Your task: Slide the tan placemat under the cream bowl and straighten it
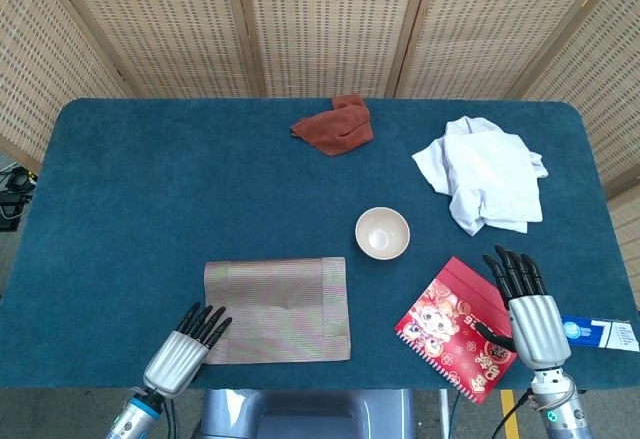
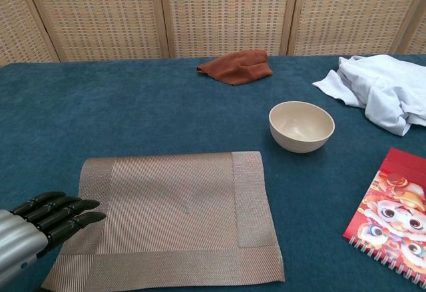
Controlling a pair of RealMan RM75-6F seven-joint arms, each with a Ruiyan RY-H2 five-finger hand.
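The tan placemat point(image 1: 278, 309) point(image 2: 173, 215) lies flat on the blue table near the front edge, left of centre. The cream bowl point(image 1: 382, 233) point(image 2: 301, 126) stands upright on the bare cloth, beyond the mat's far right corner and apart from it. My left hand point(image 1: 185, 346) point(image 2: 36, 225) rests at the mat's front left corner, fingers straight and holding nothing. My right hand point(image 1: 526, 309) is at the front right, fingers extended over the edge of a red notebook, empty; the chest view does not show it.
A red spiral notebook point(image 1: 455, 327) point(image 2: 393, 212) lies right of the bowl. A white crumpled cloth point(image 1: 487, 173) point(image 2: 383, 92) sits at the back right, a rust cloth point(image 1: 335, 124) point(image 2: 236, 66) at the back centre. A small blue and white packet point(image 1: 600, 332) lies by the right edge.
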